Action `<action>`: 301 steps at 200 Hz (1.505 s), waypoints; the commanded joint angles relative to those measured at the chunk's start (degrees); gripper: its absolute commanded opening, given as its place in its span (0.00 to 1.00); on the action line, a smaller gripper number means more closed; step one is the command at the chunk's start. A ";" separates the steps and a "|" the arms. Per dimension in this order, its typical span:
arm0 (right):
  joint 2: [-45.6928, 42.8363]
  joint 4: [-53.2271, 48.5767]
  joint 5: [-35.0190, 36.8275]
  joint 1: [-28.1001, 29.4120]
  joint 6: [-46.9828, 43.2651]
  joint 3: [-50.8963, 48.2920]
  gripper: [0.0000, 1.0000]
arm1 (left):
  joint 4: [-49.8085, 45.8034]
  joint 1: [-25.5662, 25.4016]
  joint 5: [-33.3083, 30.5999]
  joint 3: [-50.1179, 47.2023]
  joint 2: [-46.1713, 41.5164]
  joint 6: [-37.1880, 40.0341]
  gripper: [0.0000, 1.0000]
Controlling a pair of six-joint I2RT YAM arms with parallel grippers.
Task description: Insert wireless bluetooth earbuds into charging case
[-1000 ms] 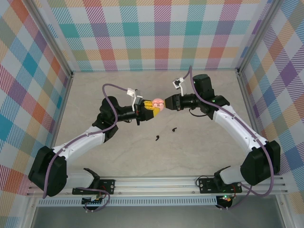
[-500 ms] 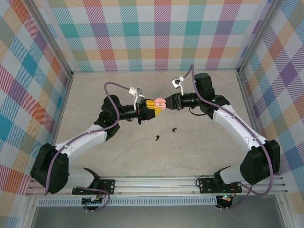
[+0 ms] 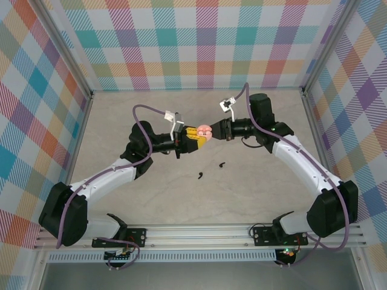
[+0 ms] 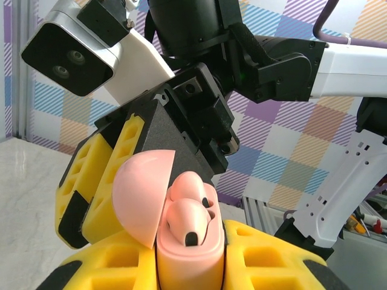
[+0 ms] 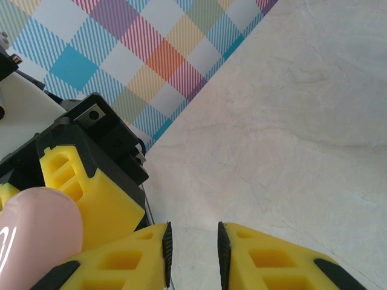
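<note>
Left gripper (image 3: 195,136) clamping pink case (image 4: 188,260), lid (image 4: 140,196) open

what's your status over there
Left claw shut on open pink case. Right claw barely parted, empty, beside its lid. Two black earbuds lying on table. Pink shapes sit in the case wells.

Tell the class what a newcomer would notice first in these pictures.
A pink charging case, its lid open, is held up at mid-table between the left gripper's yellow pads, with the right gripper right beside it. Two black earbuds lie loose on the table, toward the near edge.
</note>
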 commanded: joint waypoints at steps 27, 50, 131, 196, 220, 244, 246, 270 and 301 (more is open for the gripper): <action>-3.73 4.28 -2.07 0.12 -0.63 -0.31 0.30 | -0.77 -0.89 0.08 0.24 0.42 -0.61 0.15; -4.33 4.87 -1.50 0.17 -0.70 -0.70 0.30 | -1.25 -0.89 -0.46 0.14 0.42 -0.60 0.15; -6.58 6.22 0.52 0.16 -1.26 -2.63 0.30 | -3.68 -0.89 -3.19 -0.15 0.51 -0.63 0.15; -7.53 7.31 -0.35 0.17 -1.15 -3.08 0.30 | -5.10 -0.89 -4.14 -0.14 0.81 -0.64 0.16; -7.55 7.10 -0.75 0.16 -1.29 -2.99 0.30 | -5.53 -0.89 -4.39 -0.11 1.01 -0.67 0.16; -7.53 6.05 0.42 0.16 -1.50 -2.81 0.30 | -6.09 -0.89 -5.32 -0.08 0.86 -0.53 0.16; -7.54 5.85 0.76 0.16 -1.51 -2.77 0.30 | -6.23 -0.89 -5.47 0.02 0.88 -0.48 0.16; -7.47 1.77 7.90 0.16 -2.14 -1.97 0.31 | -10.02 -0.68 -8.20 1.21 0.96 0.17 0.17; -7.27 -2.89 18.32 0.16 -2.37 -1.38 0.32 | -13.37 0.13 -11.83 2.23 1.71 0.72 0.17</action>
